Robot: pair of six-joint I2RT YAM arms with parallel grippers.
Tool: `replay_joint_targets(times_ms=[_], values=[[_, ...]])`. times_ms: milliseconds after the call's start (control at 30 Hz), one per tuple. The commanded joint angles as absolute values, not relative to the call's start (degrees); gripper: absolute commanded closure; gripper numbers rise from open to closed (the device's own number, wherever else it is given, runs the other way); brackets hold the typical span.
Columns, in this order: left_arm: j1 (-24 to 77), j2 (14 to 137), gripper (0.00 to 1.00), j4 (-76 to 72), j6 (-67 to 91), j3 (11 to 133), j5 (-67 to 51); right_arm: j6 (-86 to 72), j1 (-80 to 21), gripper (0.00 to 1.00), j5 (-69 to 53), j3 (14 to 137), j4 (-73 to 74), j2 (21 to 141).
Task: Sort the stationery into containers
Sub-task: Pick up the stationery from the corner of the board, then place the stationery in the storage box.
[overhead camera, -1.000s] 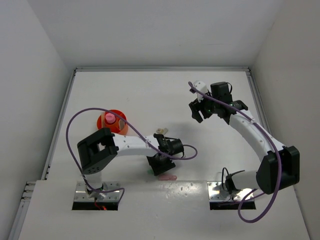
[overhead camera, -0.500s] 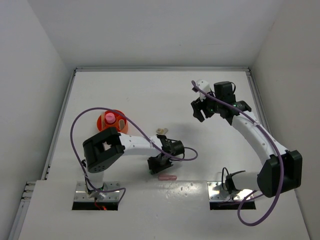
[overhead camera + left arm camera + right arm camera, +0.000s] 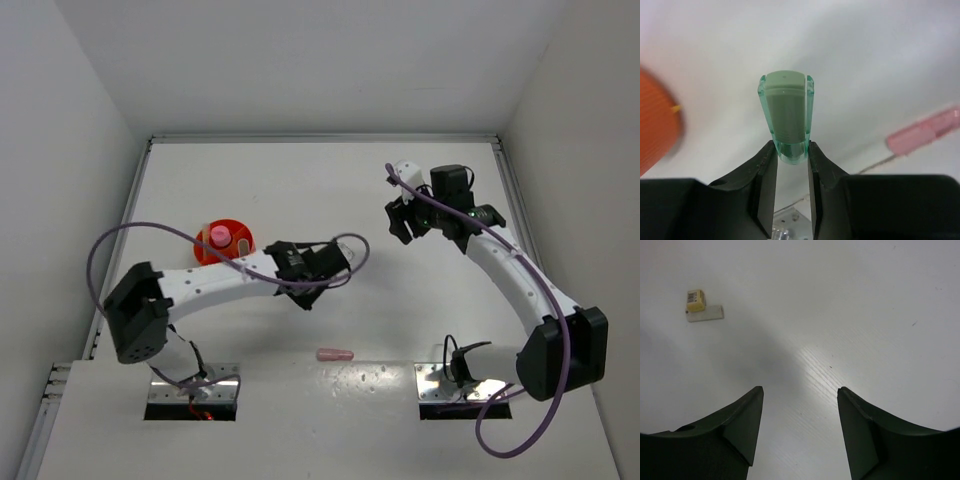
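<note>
Left arm stretches over the white bench toward the round orange tub on the left, its pincer clamped on the base of a green bar that juts past the fingertips, lifted for the drop, I'd say. Right pincer hangs wide and empty at far right, likely staying clear. Left to sort: a pink stick near the bases and a small yellow block just beside a pale flat piece.
</note>
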State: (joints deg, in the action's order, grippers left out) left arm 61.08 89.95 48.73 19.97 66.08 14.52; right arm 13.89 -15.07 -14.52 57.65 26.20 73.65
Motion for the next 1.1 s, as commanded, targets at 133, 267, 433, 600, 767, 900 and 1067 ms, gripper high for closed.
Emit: replay_joint_targets(times_ms=[133, 267, 433, 600, 767, 900, 1067], values=[[50.99, 73.93, 0.94, 51.50, 35.31, 64.78, 30.49, 14.15, -14.68, 0.39, -14.85, 57.48, 24.79, 71.81], [45.63, 63.48, 1.00, 48.17, 38.84, 60.66, 27.79, 14.15, -14.68, 0.39, -15.38, 56.95, 24.79, 71.28], [38.42, 53.80, 1.00, 47.80, 41.91, 58.36, 23.73, 14.15, -14.68, 0.39, -15.91, 56.95, 24.79, 71.28], [33.40, 50.02, 1.00, 50.10, 44.20, 55.91, 25.49, 14.15, -14.68, 0.38, -16.44, 56.95, 24.79, 70.75], [29.97, 45.97, 1.00, 46.86, 48.59, 51.16, 30.93, 14.15, -14.68, 0.36, -16.44, 56.95, 24.79, 70.22], [28.65, 43.78, 1.00, 45.26, 53.60, 47.92, 35.14, 14.15, -14.68, 0.36, -16.96, 56.95, 24.79, 70.22], [28.65, 42.01, 1.00, 40.44, 58.79, 42.29, 38.66, 14.15, -14.15, 0.36, -16.96, 56.95, 24.79, 70.22]])
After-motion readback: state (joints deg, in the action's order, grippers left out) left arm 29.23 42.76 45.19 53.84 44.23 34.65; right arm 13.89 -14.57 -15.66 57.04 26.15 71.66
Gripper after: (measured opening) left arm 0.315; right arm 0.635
